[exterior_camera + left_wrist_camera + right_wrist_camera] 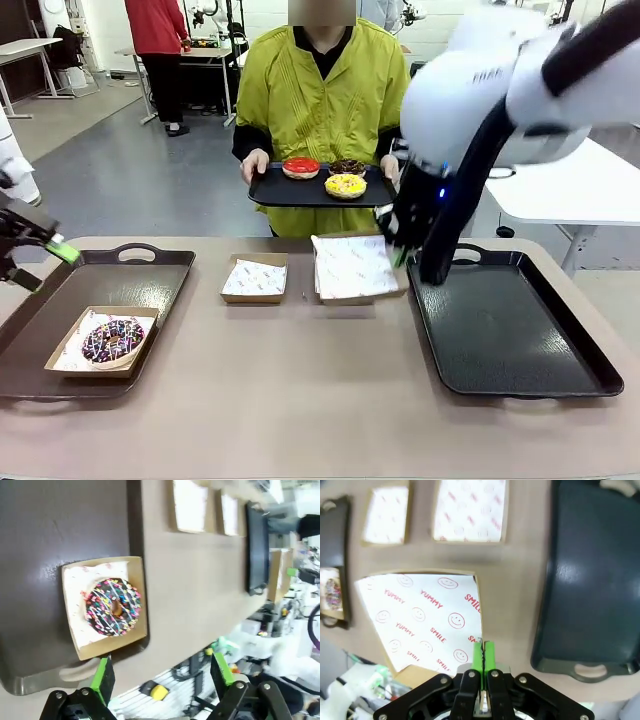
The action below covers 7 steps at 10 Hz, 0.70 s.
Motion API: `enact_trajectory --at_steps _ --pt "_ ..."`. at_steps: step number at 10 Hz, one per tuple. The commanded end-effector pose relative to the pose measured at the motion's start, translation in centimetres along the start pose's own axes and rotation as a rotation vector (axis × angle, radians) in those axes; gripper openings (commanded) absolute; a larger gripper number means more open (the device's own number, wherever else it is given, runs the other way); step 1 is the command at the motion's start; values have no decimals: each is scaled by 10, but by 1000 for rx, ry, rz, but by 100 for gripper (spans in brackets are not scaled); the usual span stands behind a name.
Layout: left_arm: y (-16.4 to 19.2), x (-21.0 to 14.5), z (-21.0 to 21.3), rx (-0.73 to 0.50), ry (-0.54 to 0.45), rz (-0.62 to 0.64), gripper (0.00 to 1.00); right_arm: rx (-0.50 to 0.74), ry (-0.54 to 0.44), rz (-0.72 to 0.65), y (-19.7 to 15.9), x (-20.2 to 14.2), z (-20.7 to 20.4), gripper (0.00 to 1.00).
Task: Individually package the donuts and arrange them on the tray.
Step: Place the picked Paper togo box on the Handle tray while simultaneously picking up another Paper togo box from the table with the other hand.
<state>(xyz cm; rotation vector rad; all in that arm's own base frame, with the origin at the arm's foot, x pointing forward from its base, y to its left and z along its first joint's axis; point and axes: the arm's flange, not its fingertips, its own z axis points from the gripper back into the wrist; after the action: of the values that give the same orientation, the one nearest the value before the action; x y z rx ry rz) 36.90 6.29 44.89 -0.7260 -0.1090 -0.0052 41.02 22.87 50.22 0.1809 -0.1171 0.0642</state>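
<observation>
Meanwhile, left fingers (103,680) wide near sprinkled donut (112,606); right pads (478,655) tight on printed paper (420,620).

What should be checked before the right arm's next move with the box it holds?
1. Right pincer shut on the lined box at its edge: ok.
2. Left pincer open, apart from the purple donut: ok.
3. Purple donut sits boxed on the left tray: ok.
4. Right tray has room for a box: ok.
5. Red donut, yellow donut, chocolate donut boxed: not ok, they lie on the person's tray.
</observation>
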Motion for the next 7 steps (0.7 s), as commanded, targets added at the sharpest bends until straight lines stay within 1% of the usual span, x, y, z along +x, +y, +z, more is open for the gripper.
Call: enact_trajectory --at_steps 1,3,4,5,7 --pt "32 -4 29 -158 -52 34 100 -21 11 7 -2 39 22 0" --pt "66 -16 63 -270 -112 99 100 -32 -1 -13 -6 71 40 0" --pt "80 -24 80 -328 -158 115 100 -33 11 -17 -7 84 43 0" --pt "95 -32 95 -372 -191 117 100 -38 22 -19 -9 99 41 0" --pt "110 -42 109 -455 -230 121 100 -61 52 -25 -9 120 31 0"
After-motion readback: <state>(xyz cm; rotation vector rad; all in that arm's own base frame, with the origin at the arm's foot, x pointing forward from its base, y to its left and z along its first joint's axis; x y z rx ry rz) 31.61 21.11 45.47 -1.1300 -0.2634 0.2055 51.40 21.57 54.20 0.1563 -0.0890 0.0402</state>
